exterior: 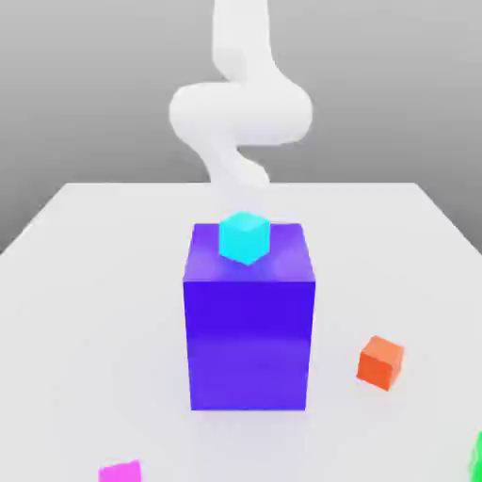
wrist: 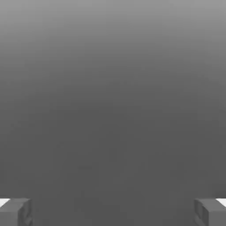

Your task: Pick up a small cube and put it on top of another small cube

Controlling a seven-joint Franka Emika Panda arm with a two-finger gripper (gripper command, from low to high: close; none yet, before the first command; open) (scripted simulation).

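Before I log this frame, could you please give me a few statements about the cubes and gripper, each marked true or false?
1. The cyan cube sits on top of the big blue-purple block. True.
2. The orange cube is stacked on the green cube. False: it rests on the table, apart from it.
3. The gripper is open with nothing between its fingers. True.
4. The magenta-pink cube already sits on the green cube. False: they lie far apart on the table.

The picture's edge crops the pink cube (exterior: 120, 472) and what seems the green cube (exterior: 476, 459).
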